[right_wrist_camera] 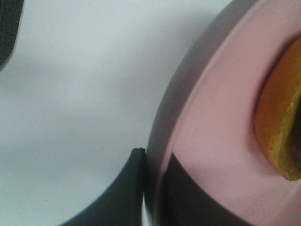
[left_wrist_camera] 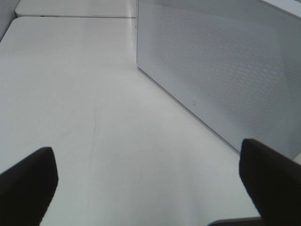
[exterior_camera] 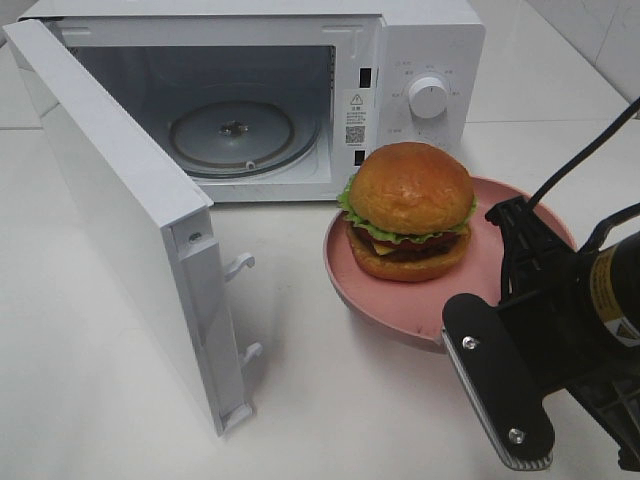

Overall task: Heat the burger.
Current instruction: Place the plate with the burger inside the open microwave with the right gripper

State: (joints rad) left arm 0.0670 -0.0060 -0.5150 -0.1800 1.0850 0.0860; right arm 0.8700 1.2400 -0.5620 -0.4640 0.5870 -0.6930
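Observation:
The burger (exterior_camera: 410, 210) has a golden-brown bun, green lettuce, red tomato and a dark patty. It sits on a round pink plate (exterior_camera: 345, 270) held above the white table, in front of the microwave's control panel. My right gripper (exterior_camera: 470, 335) is shut on the plate's near right rim. The right wrist view shows this gripper (right_wrist_camera: 157, 183) with one dark finger (right_wrist_camera: 127, 197) outside the plate's rim (right_wrist_camera: 211, 117) and one inside, the burger's bun (right_wrist_camera: 282, 122) close by. My left gripper (left_wrist_camera: 150, 188) is open over bare table and holds nothing.
The white microwave (exterior_camera: 430, 60) stands at the back with its door (exterior_camera: 120, 200) swung wide to the left, showing the glass turntable (exterior_camera: 232, 135). The door's perforated outer face (left_wrist_camera: 221, 70) fills the left wrist view beside my left gripper. A black cable (exterior_camera: 590, 150) runs off the right arm.

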